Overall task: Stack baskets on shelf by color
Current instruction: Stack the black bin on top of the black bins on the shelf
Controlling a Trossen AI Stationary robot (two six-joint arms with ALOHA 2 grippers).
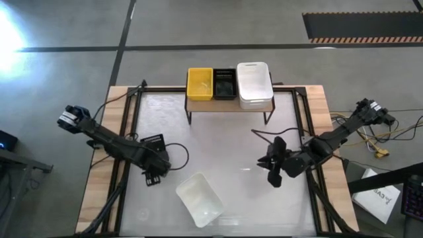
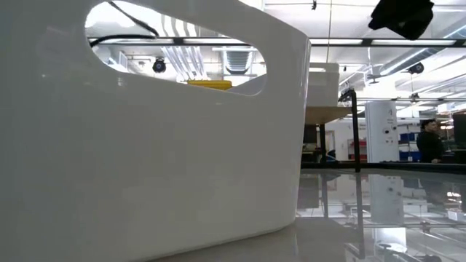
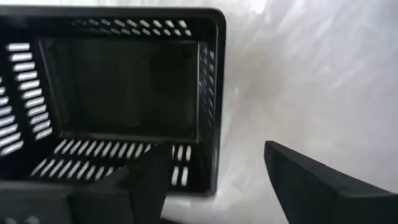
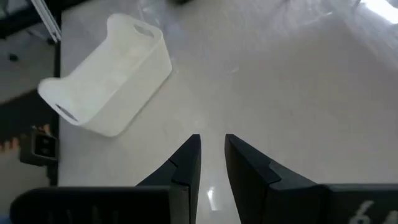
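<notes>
Three baskets stand on the shelf (image 1: 225, 104) at the table's far side: yellow (image 1: 199, 84), black (image 1: 225, 84) and white (image 1: 254, 84). Another black slotted basket (image 3: 124, 93) sits on the table's left part (image 1: 153, 141), partly under my left gripper (image 3: 214, 180). That gripper is open, with one finger inside the basket's side wall (image 3: 211, 112) and one outside. A translucent white basket (image 1: 198, 198) rests on its bottom near the table's near edge. My right gripper (image 4: 212, 155) hovers right of centre (image 1: 274, 166), fingers nearly together, holding nothing. My left gripper stands astride the black basket's side wall near a corner (image 3: 208, 177), one finger (image 3: 149, 177) inside and one finger (image 3: 305, 180) outside. I cannot tell whether either finger touches the wall.
The white basket fills most of the low view (image 2: 145, 145), with the shelf's edge (image 2: 328, 113) behind it. Cables run along the table's wooden side edges (image 1: 317, 106). Bare tabletop lies between the two arms. A person (image 2: 429, 142) stands far off in the room.
</notes>
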